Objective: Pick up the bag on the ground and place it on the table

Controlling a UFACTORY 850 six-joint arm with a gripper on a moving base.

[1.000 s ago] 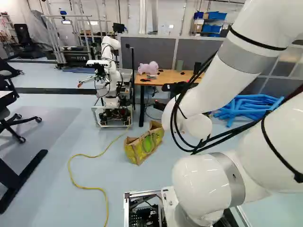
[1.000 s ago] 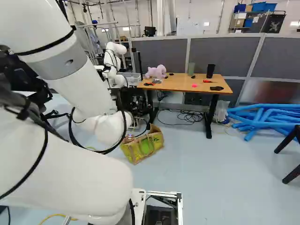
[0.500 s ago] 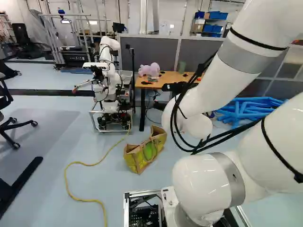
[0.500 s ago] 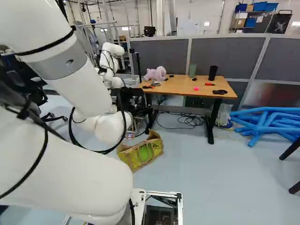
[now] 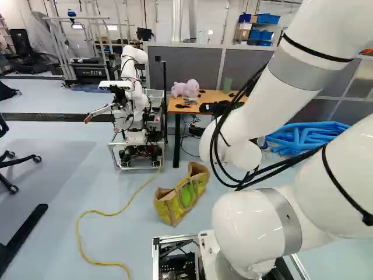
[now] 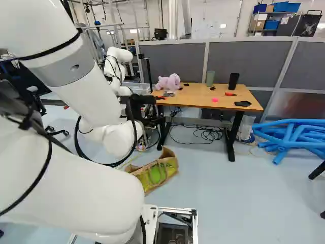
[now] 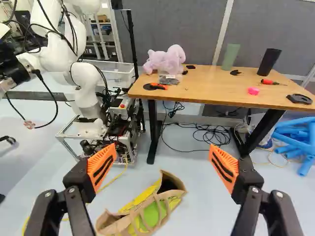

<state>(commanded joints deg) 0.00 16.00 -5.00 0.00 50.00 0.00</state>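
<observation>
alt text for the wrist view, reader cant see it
A yellow and brown tote bag sits on the floor ahead of the open, orange-padded hand; behind it, a wooden-topped table bears a pink plush toy, and another robot stands beside the table.

The table [image 7: 211,88] carries seemingly a plush toy [image 7: 170,61]; the floor [image 7: 202,201], the bag [image 7: 151,214].

Behind the jaws, the thick, glossy white arm [image 5: 250,119] with grey bands is bent. The black two-fingered gripper [image 5: 214,108] stands wide open, its dark-slotted orange pads [image 7: 102,165] well apart, slanting inward toward their tips.
</observation>
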